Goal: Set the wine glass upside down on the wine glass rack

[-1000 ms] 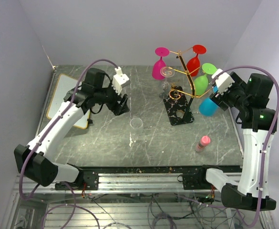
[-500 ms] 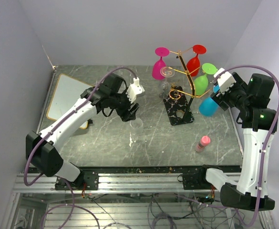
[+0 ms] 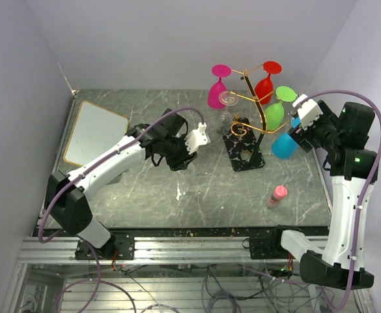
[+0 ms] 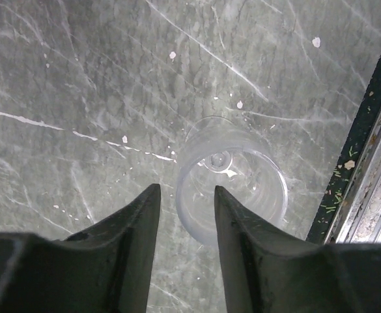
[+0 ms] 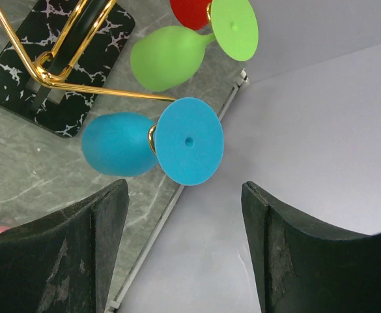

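In the top view, the left arm stretches out to the middle of the worktop [image 3: 144, 189], and the left tool [image 3: 179, 160] points down and hides whatever stands under it. To its right is the wine glass rack [image 3: 242, 128], a gold wire tree on a black base [image 3: 244, 155]. It carries a pink glass [image 3: 216, 95], a red glass [image 3: 264, 85], a green glass [image 3: 274, 115] and a blue glass [image 3: 284, 145], all bowl-down with the foot caught on a wire arm. We take that as the pose the task asks for. The right tool [image 3: 299, 128] hovers at the rack's right side, just beside the blue glass.

In the left wrist view, the wine glass [image 4: 232, 179] stands upright on the worktop directly under the left tool [image 4: 185, 190]. It is clear and colourless, and we look down past its round rim to the stem joint at the bottom of the bowl. The jaws stand partly apart. The left part of the rim shows in the gap between them, and the right finger [image 4: 232, 225] overlaps the bowl. We judge this to be a line-up for pinching the bowl wall. We see no contact, so we read the tool as open and holding nothing.

In the right wrist view, the right tool [image 5: 185, 195] has its jaws wide apart with nothing between them. The blue glass hangs just ahead, its flat foot facing us, with the green one beyond.
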### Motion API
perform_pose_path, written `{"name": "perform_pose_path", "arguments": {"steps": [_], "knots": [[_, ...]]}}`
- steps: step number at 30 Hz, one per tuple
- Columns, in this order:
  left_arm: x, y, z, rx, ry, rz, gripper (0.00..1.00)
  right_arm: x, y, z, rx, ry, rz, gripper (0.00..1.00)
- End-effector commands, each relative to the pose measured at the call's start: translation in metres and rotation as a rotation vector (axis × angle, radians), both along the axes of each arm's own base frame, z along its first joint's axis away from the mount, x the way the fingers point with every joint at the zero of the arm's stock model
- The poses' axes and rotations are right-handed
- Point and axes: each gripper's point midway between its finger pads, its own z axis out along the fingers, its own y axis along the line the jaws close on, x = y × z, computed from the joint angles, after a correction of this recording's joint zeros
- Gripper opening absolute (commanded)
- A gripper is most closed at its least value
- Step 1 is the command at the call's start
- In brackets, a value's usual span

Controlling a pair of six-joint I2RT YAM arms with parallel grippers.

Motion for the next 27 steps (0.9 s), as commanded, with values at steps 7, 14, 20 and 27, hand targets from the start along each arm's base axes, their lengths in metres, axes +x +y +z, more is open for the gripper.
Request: {"name": "perform_pose_path", "arguments": {"steps": [7,14,20,27], "knots": [[0.007,-0.006,-0.002,0.073,-0.061,-0.037,0.36,0.0,-0.002,0.0,0.011,-0.01,-0.008,0.69],[0.006,-0.007,-0.003,0.09,-0.066,-0.05,0.22,0.007,-0.01,0.0,-0.021,-0.009,-0.03,0.7],[0.003,-0.002,0.003,0.095,-0.082,-0.069,0.07,0.015,-0.019,0.005,-0.055,-0.015,-0.057,0.75],[-0.012,0.008,0.036,0.04,-0.118,-0.115,0.07,0.02,-0.024,0.021,-0.064,-0.024,-0.082,0.85]]}}
